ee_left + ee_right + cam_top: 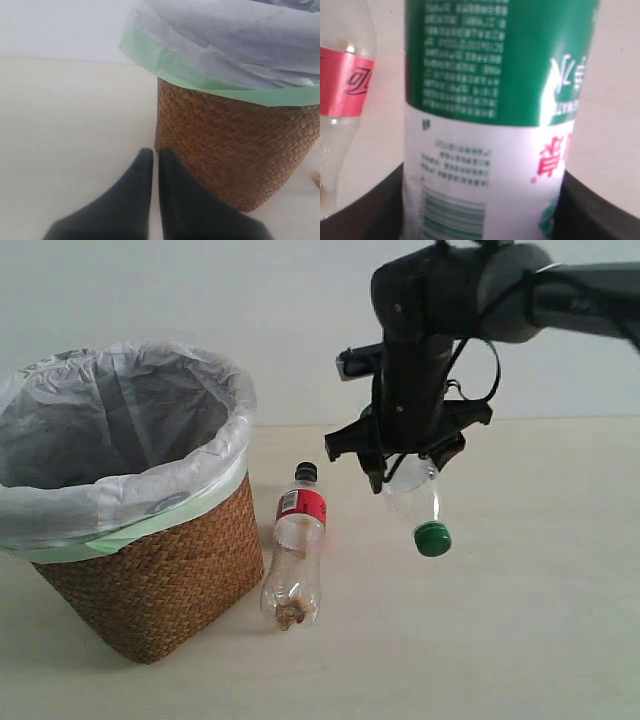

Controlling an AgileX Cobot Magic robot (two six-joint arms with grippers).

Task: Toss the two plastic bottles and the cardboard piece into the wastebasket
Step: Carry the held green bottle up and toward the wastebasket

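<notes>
Closest to me stands the brown woven wicker wastebasket point(150, 590), tapered and lined with a translucent white plastic bag point(120, 440) whose pale green edge folds over the rim. Raised beside it, the left gripper point(155, 155) sits with its two dark fingers pressed together, holding nothing. Just beside the wastebasket, lying on the pale bench point(520, 640), is the small clear red-labelled bottle point(295, 560) with a black cap and brown dregs at its bottom. Further back, the right gripper point(405, 465) is clamped around the clear green-capped bottle point(415, 495), which has a white-and-green label. It hangs cap-down above the bench, well to the side of the wastebasket. I'd worry that the slick, thin plastic slips in that grip, or that a low carry snags the bag and tips the wastebasket. Letting go too soon would drop it on the bench. I can't see the cardboard piece anywhere.
</notes>
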